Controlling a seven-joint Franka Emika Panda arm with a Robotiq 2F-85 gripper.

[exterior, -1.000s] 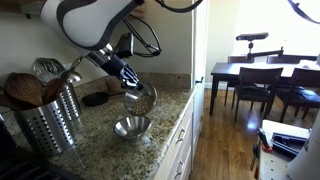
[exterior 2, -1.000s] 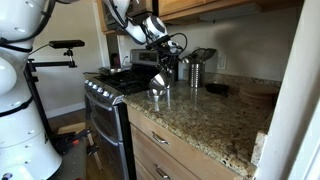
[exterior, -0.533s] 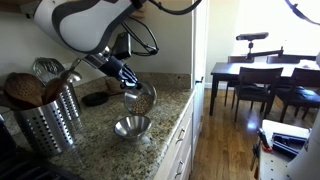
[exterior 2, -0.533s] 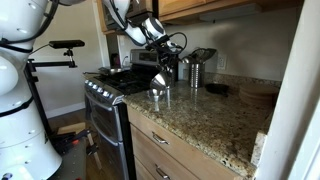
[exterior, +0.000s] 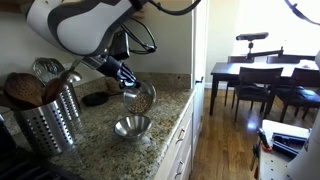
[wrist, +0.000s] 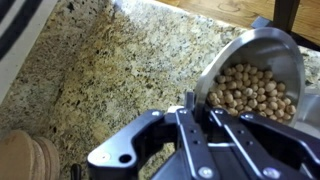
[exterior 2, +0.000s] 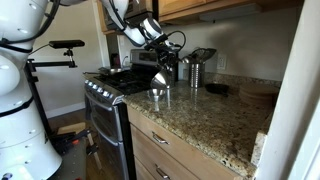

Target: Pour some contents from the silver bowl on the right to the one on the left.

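- In an exterior view: gripper (exterior: 127, 84) clamped shut on rim of tilted bowl (exterior: 141, 98), hanging above lower bowl (exterior: 132, 127) on counter (exterior: 100, 140).
- In an exterior view: bowls by stove (exterior 2: 105, 85), too small to separate.
- Wrist view: tan bits (wrist: 250, 90) all inside tilted bowl. Pouring in hand; next, more tilt, mouth kept over lower bowl.

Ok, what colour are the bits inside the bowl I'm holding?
Light tan, rounded bits, against the shiny inside of the silver bowl. The wrist view shows them best.

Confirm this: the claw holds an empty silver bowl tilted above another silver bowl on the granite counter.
Wrong on one point: the held bowl is not empty. The wrist view shows small tan bits heaped inside it. The rest stands.
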